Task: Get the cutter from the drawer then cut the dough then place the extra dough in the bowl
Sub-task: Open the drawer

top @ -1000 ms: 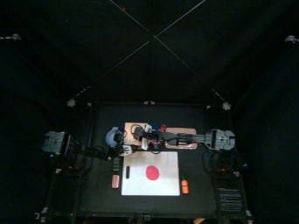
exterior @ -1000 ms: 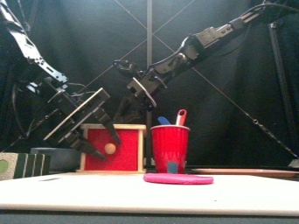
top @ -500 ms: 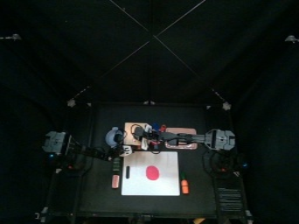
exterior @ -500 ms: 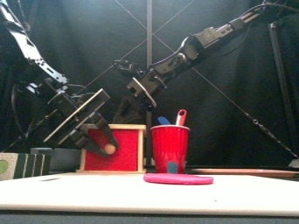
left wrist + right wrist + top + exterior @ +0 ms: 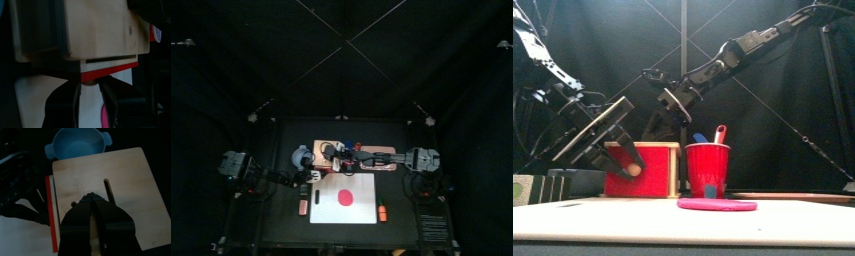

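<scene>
The pale wooden box with a red drawer front (image 5: 87, 35) is running past the left wrist view's edges, its small round knob (image 5: 635, 170) hiding there behind the left end effector (image 5: 88, 86). The right wrist view's edge is clipping the blue-grey two-handled bowl (image 5: 75, 148).

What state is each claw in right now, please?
Left claw: at the red drawer front, cannot be told.
Right claw: closed, empty, over the wooden box.
</scene>
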`<state>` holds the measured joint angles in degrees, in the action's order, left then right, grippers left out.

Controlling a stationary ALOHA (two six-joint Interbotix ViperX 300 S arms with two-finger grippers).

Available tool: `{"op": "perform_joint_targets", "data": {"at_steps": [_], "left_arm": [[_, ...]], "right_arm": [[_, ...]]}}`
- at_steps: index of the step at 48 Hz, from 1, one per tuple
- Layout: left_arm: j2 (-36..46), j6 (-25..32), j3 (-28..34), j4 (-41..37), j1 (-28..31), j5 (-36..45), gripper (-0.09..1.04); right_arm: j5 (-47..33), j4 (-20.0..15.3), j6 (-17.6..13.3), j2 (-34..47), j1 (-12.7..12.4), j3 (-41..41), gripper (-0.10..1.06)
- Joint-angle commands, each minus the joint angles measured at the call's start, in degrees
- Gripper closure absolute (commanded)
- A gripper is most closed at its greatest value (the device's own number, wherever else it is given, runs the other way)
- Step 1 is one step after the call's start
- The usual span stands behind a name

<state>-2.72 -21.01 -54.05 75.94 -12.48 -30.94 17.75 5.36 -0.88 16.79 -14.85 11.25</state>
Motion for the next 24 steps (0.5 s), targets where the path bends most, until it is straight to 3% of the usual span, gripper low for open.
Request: {"op": "perform_joint_targets", "data": {"at_steps": [1, 24], "left_arm": [[0.09, 0.09, -0.44, 1.85, -2.90, 0.44, 0.40], [-0.26, 0.09, 1.67, 5.80, -9.32, 0.44, 0.40]], "right_arm": [[2.20, -0.09, -0.09, 1.14, -0.79, 0.70, 0.91], [2.20, 0.00, -0.09, 1.14, -1.23, 0.53, 0.91]]}}
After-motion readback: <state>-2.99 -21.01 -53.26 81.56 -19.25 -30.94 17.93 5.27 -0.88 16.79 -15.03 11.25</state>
